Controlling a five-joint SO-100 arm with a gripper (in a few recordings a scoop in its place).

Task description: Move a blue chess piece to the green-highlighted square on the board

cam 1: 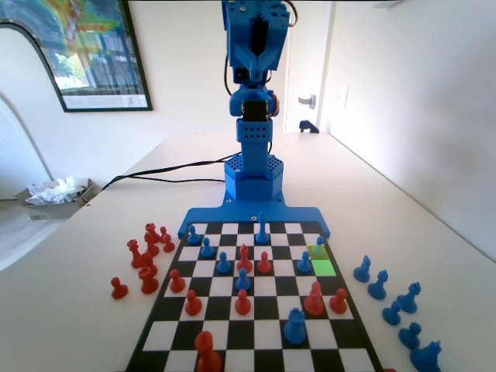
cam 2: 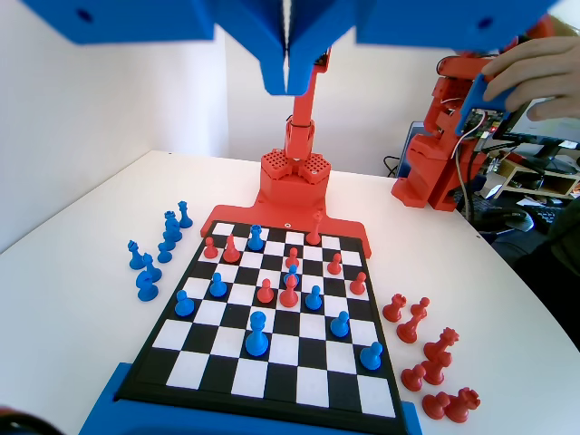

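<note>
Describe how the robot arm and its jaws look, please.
The arm is bright blue plastic in blocky segments, with black motor parts and thin wires near its top. Its base is perforated with small holes. The gripper has two flat blue jaws, pressed together.

The fixed view looks low along the board (cam 1: pixel 256 310) toward the far arm base. The wrist view looks down from above the opposite end; both share the board.

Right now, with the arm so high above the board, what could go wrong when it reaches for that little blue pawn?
The blue pawn stands on the yellow-tinted square, directly behind the green square, with another blue pawn just left in the fixed view; a wide approach might knock that one. The gripper looks shut and hangs high above the board, so it must open and descend accurately.
</note>
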